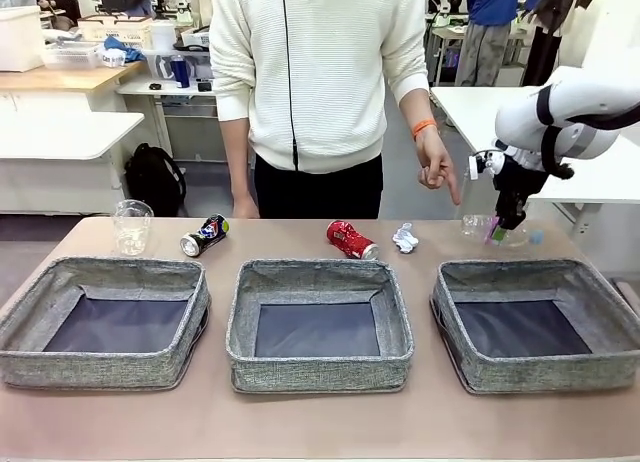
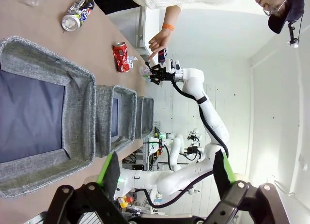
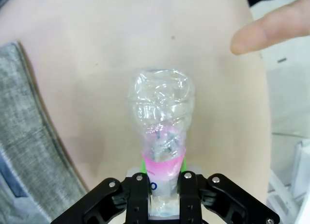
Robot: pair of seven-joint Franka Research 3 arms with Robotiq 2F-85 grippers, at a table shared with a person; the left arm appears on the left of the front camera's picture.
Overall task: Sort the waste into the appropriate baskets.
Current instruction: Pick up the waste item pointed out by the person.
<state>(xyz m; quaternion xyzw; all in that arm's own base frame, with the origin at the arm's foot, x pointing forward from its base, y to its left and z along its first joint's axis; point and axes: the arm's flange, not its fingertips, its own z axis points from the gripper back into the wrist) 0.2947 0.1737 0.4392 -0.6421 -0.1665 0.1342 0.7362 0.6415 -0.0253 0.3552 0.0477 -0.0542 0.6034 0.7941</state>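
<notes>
A clear plastic bottle (image 3: 162,107) with a pink label lies at the table's far right (image 1: 482,227), its blue cap (image 1: 536,237) pointing right. My right gripper (image 3: 163,197) (image 1: 503,225) is shut on it at the pink label. A clear cup (image 1: 132,227), a dark printed can (image 1: 204,236), a crushed red can (image 1: 351,240) and a white paper wad (image 1: 405,238) stand in a row behind three grey baskets: left (image 1: 110,274), middle (image 1: 316,274), right (image 1: 520,272). My left gripper (image 2: 166,173) is open, holding nothing, beside the left basket (image 2: 77,83).
A person stands at the far side. Their hand (image 1: 438,167) points down at the bottle, and a fingertip (image 3: 271,32) is close above it. All three baskets hold nothing. Bare table lies in front of the baskets.
</notes>
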